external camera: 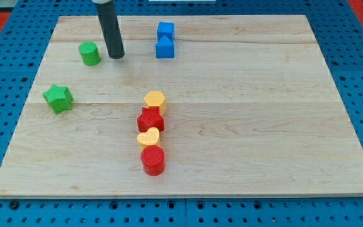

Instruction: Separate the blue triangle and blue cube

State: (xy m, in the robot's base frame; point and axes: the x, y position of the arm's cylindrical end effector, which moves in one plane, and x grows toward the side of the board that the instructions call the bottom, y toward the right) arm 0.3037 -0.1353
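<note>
Two blue blocks touch at the view's top centre: the blue cube [166, 29] sits behind the blue triangle [164, 48], which is nearer the view's bottom. My tip [116, 57] rests on the board to their left, about a block's width and more away from the blue triangle. The tip stands just to the right of a green cylinder [90, 53].
A green star [58, 98] lies at the view's left. A column of touching blocks stands mid-board: a yellow hexagon [155, 99], a red star [150, 118], a yellow heart [148, 137] and a red cylinder [152, 160]. The wooden board [263, 113] lies on a blue pegboard.
</note>
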